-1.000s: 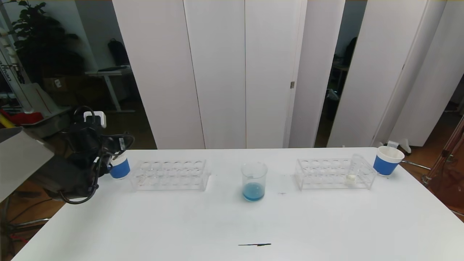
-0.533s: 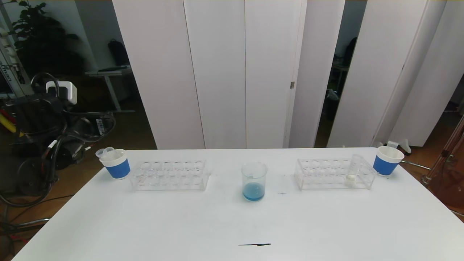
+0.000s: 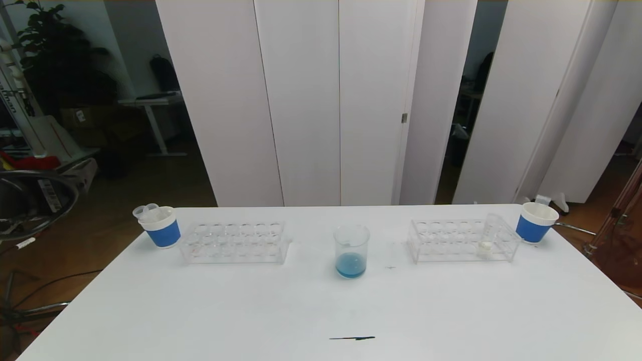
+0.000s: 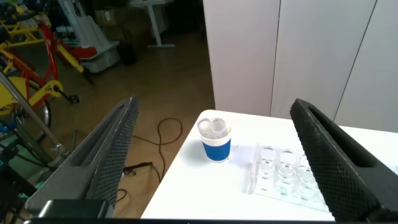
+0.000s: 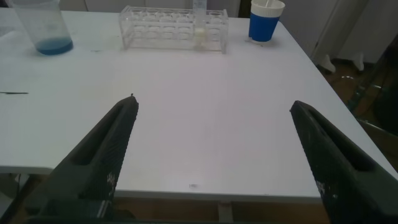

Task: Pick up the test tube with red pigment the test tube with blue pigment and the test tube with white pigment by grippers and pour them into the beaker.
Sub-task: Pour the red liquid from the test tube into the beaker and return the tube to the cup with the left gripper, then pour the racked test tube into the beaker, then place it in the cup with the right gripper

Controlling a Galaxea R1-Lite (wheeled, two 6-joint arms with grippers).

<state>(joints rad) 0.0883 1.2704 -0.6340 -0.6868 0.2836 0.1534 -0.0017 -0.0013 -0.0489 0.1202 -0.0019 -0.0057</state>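
Blue liquid is seen pooled at the bottom of the beaker [image 3: 351, 249], which stands at the centre of the head view, so the blue pour is judged done. The test tube with white pigment [image 3: 487, 235] is seen upright in the right rack [image 3: 461, 241], right of centre, with a blue-banded cup [image 3: 534, 221] beside it; this tube is judged the next one to be grasped, lifted clear and tipped over the beaker. Only part of the left arm is shown in the head view, at its left edge. The right gripper [image 5: 214, 149] is shown only in its wrist view, released and empty, low over the near table edge. The left gripper [image 4: 214, 155], likewise spread and empty, is seen off the table's left end, facing the left cup [image 4: 216, 141] holding emptied tubes.
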